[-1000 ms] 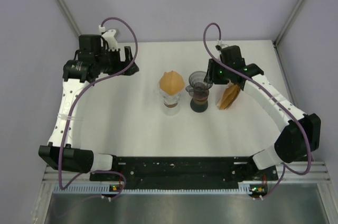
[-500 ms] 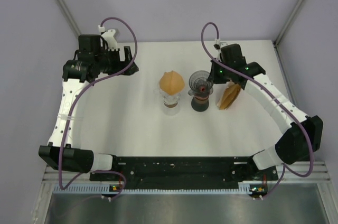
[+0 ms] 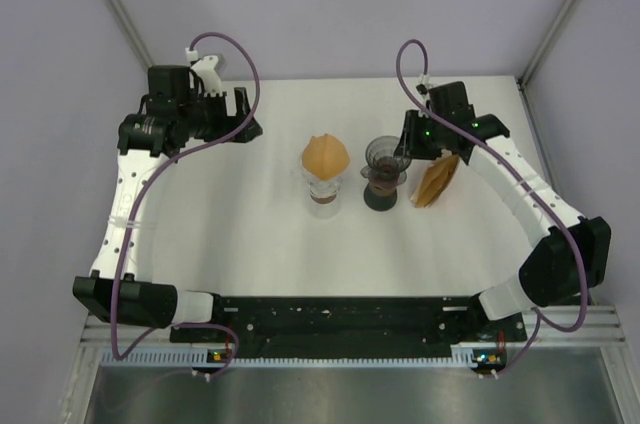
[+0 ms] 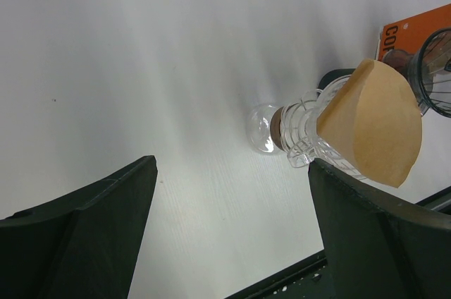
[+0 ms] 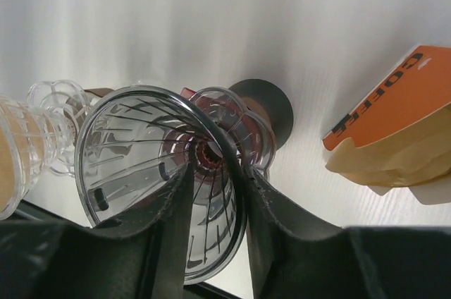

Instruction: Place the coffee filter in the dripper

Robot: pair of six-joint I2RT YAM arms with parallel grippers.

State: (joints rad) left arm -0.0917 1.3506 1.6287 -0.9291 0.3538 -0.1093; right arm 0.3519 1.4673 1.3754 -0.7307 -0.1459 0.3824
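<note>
Coffee filter sits like a brown cone in the clear dripper, in the middle of the table. The left gripper is spread wide, well away from it. The right gripper has a finger on each side of the dark dripper rim (pinching or not, I cannot tell). A filter pack lies near.

Left wrist camera: one clear dripper, filter fitted.
I log my left gripper, fingers wide apart over the white table; brown coffee filter seated in the clear dripper; orange packet and dark dripper at right edge.
</note>
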